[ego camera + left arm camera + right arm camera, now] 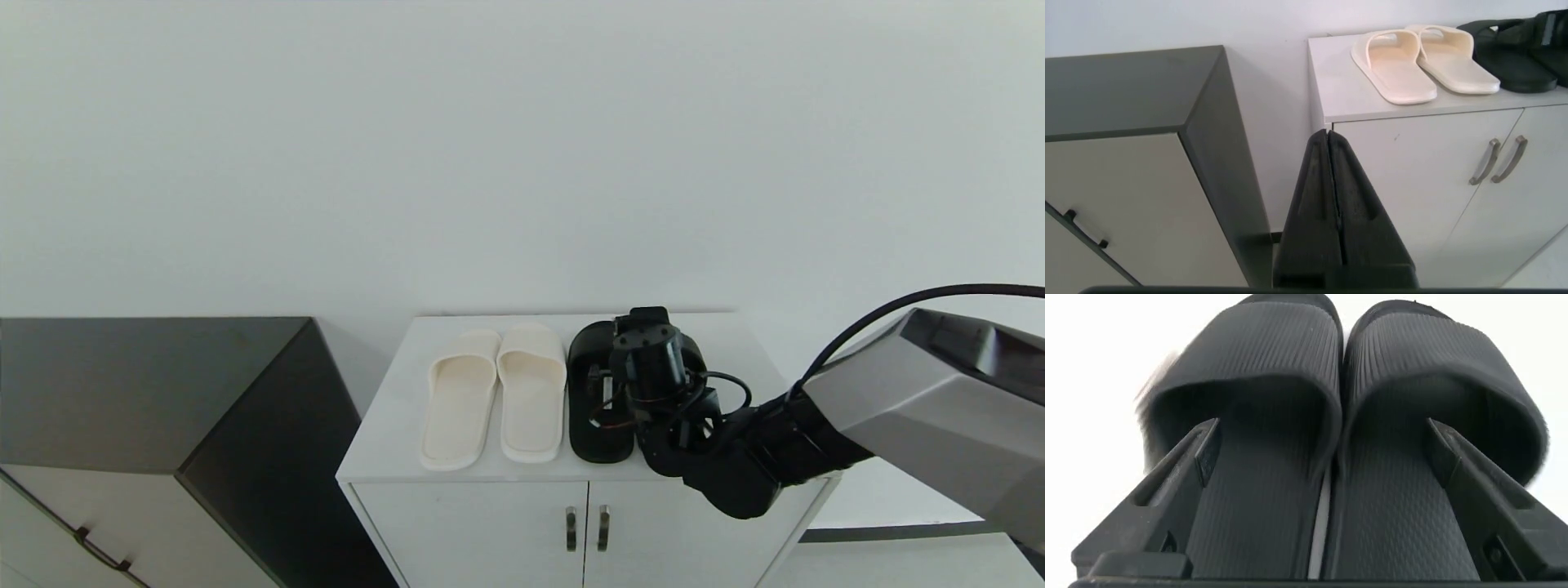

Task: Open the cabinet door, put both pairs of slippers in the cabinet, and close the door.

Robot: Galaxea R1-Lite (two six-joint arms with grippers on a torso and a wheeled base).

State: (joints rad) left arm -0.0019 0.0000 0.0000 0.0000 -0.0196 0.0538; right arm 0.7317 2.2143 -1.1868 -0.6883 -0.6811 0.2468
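Both pairs are sitting on the top of the white cabinet [384, 441]; its two doors are shut, with the two metal handles [571, 527] side by side at the middle seam.

The white slippers [461, 408] lie left of the middle of the cabinet top, side by side, straps toward the back edge by the wall and heels right at the front edge; the black slippers [592, 425] are just beside them on the right half, lined up the same way, and I can't tell if the two pairs actually touch.

The right gripper [653, 359] is over the black pair, coming in from the front right corner; in its wrist view the jaws are spread wide, one finger [1167, 514] above the outer side of one black slipper and the other finger above the outer side of its mate, on the heel side of the straps; they aren't pinching anything, and I can't tell if they rest on the rubber.

The left gripper [1328, 143] is held nearly level, higher than the cabinet top, in front of the cabinet's left front corner with its jaws pressed together and holding nothing; from there the white pair [1425, 61] shows up on the cabinet top.

A similarly tall unit with a dark top [147, 384] stands just left of the cabinet; there's a narrow gap between them.
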